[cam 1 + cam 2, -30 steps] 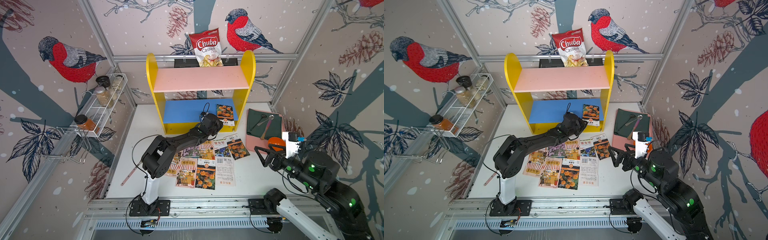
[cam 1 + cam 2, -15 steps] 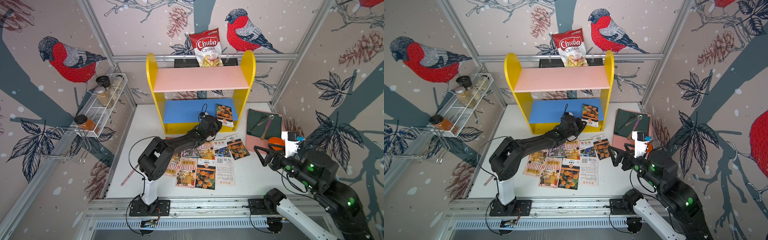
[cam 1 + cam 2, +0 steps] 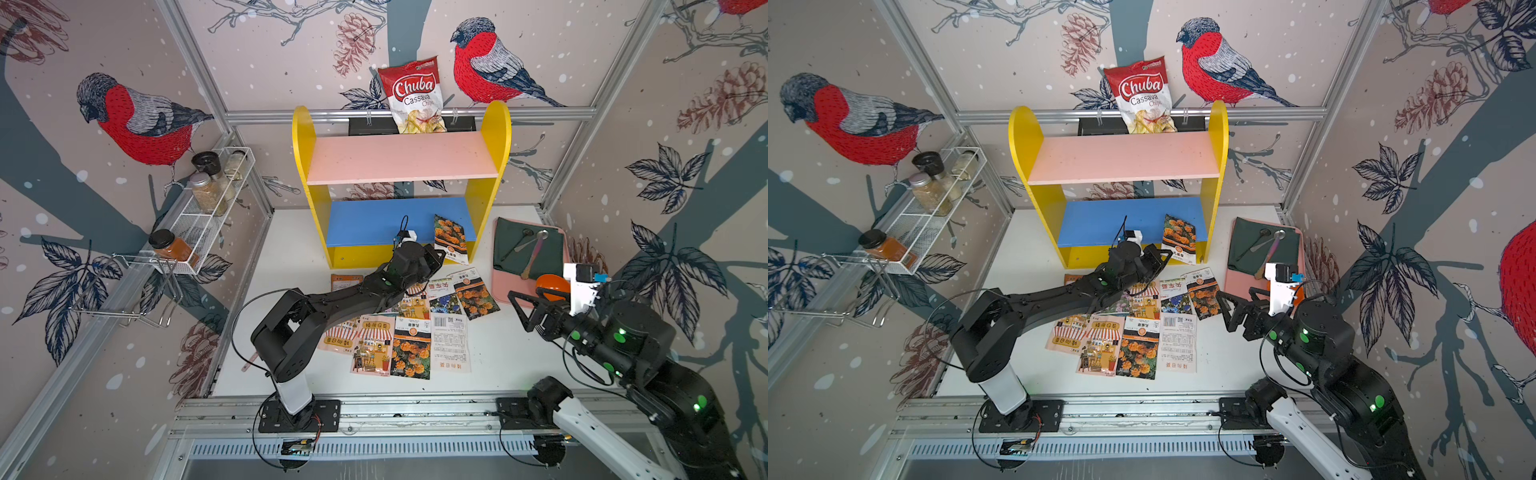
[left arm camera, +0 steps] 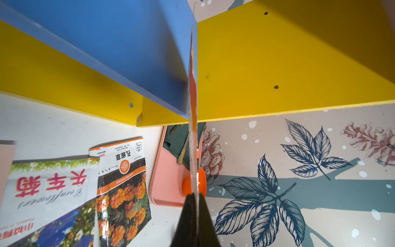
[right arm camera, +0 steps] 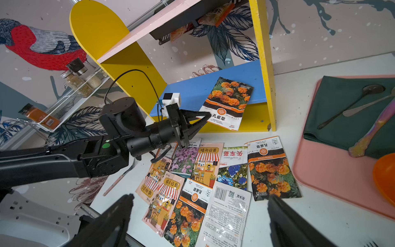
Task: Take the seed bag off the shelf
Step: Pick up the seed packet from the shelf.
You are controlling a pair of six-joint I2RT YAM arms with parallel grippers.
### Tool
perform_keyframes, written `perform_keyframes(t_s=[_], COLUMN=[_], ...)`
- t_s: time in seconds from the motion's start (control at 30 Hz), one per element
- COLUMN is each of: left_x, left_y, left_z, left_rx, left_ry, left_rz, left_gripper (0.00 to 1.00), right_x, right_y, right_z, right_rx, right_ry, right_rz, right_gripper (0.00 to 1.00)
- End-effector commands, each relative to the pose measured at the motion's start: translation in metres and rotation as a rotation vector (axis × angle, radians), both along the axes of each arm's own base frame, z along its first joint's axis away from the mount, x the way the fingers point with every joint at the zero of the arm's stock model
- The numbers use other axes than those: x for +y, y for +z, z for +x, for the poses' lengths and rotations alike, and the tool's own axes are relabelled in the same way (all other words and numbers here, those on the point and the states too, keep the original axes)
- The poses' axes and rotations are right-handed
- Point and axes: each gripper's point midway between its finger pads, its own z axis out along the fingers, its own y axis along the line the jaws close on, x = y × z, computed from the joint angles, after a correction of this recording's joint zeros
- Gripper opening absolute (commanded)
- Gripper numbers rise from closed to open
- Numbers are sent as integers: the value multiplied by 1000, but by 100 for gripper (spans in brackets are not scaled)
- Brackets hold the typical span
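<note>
The seed bag, a packet with orange flowers, is being lifted off the blue lower board of the shelf at its right end and overhangs the front edge. It also shows in a top view and in the right wrist view. My left gripper is shut on the bag's near left corner. The left wrist view shows the bag edge-on, pinched between the shut jaws of the left gripper. My right gripper hangs open and empty above the table's right side.
Several seed packets lie on the table in front of the shelf. At the right, a pink tray holds a green cloth, spoons and an orange bowl. A wire rack with spice jars hangs left. A chips bag hangs behind the shelf.
The left jaws have closed the last bit onto the bag's corner, and the left arm's elbow has shifted slightly left. The right arm has stayed still.
</note>
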Motion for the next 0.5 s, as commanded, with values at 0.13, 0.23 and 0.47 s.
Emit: perform_keyframes(t_s=[0.13, 0.23, 0.47], left_x=[23, 33, 59], left_y=[50, 63, 91], left_z=[-32, -50, -97], left_rx=[-152, -191, -278], left_ry=[-39, -48, -97], left_rz=[-65, -65, -134], left_gripper=[0, 0, 0], right_x=[10, 25, 48], right_y=[-1, 1, 2], right_z=[12, 11, 13], right_rx=[4, 8, 26], right_ry=[-17, 48, 147], right_rz=[113, 160, 221], right_gripper=[98, 98, 94])
